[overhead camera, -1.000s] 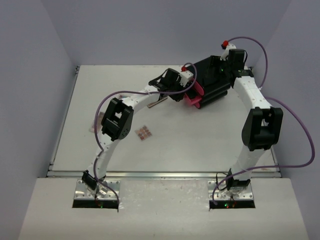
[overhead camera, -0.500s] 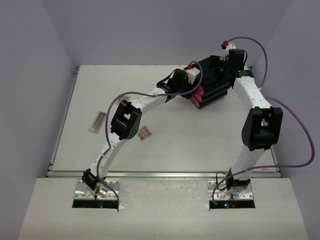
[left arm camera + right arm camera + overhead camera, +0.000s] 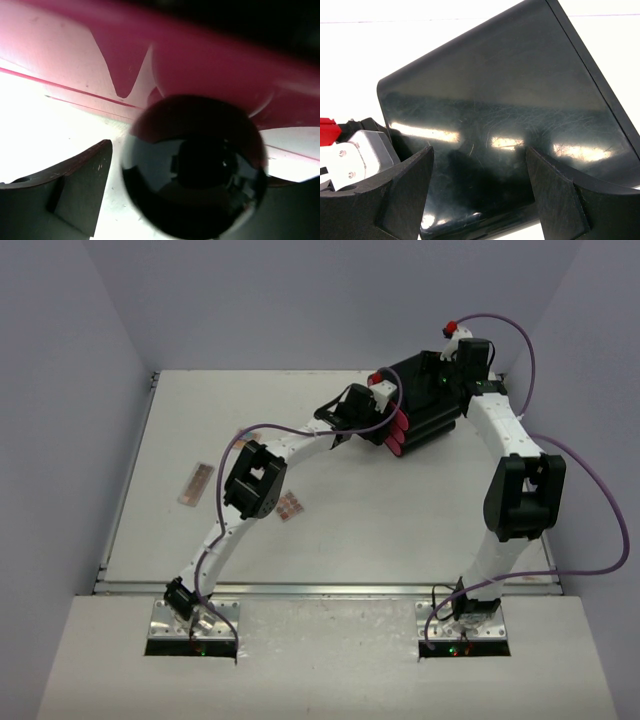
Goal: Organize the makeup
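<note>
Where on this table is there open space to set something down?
Two bare patches: the far left corner, between the table edge and the left arm; and the near middle, between the square palette and the right arm. Crowded: the far right, where the left gripper and right gripper flank the black box.

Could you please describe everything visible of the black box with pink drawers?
The black box stands angled at the table's far right. Its shell is glossy, scratched, plastic-looking; the pink drawer fronts face near-left and look shut. The open left gripper sits at a round black knob; the open right gripper is over its back.
</note>
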